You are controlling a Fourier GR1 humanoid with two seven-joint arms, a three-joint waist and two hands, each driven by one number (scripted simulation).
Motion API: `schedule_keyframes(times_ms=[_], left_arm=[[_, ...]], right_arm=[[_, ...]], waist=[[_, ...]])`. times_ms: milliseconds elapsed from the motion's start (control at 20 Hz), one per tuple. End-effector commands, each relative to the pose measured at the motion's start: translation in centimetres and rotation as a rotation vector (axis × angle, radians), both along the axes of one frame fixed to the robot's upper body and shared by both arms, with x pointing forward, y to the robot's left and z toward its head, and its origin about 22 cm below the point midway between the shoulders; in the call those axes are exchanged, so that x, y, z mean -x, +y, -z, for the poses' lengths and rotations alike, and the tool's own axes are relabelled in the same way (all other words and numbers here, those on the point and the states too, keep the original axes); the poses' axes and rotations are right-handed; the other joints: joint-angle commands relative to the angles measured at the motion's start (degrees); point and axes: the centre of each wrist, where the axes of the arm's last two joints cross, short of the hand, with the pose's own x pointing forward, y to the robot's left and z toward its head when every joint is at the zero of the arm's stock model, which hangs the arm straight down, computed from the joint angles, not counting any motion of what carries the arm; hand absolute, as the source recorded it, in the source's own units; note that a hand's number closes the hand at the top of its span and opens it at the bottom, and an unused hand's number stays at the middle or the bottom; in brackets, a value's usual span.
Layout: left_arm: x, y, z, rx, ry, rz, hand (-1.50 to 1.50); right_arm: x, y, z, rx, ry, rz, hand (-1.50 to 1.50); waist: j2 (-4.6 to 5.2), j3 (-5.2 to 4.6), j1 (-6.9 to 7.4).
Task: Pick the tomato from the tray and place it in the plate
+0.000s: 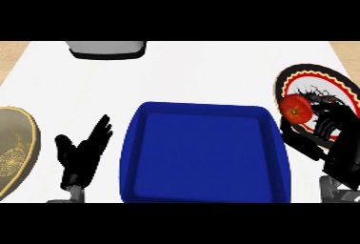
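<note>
At the right side of the white tabletop point(211, 71), the tomato point(296, 108) sits in the right hand point(330, 128), whose black fingers curl round its right side; it shows against the left part of the plate point(316, 67), a round one with a black rim, a scalloped yellow line and a red band. Whether the tomato touches the plate's surface or hangs just above it cannot be told. The blue tray point(204, 107) fills the middle of the tabletop, its raised right wall lying just beside the plate and the right hand's lower fingers. The tray's near edge is cut off by the lower edge of the view. Left of the tray the left hand point(83, 152) rests released, fingers straight and pointing up, with bare white surface between it and the tray's wall. Further left, a second plate point(17, 143), olive-gold, is cut by the view's left edge; it bears a pale circular motif too faint to read. A grey object point(107, 48) sits at the far edge, well apart from the tray, and open tabletop stretches between it and the patterned plate.
</note>
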Motion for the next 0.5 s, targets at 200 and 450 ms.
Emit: schedule_keyframes(times_ms=[200, 450], left_arm=[[1.3, -1.5, 1.4, -0.003, 0.038, 0.029, 0.00], [0.4, -1.4, 0.1, -0.002, 0.032, 0.010, 0.00]], right_arm=[[-6.4, -9.0, 0.3, -0.014, -0.034, 0.120, 1.50], [-8.1, -13.1, 2.9, 0.012, -0.029, 0.127, 1.50]], waist=[[0.43, -0.19, 0.99], [0.53, -0.16, 1.24]])
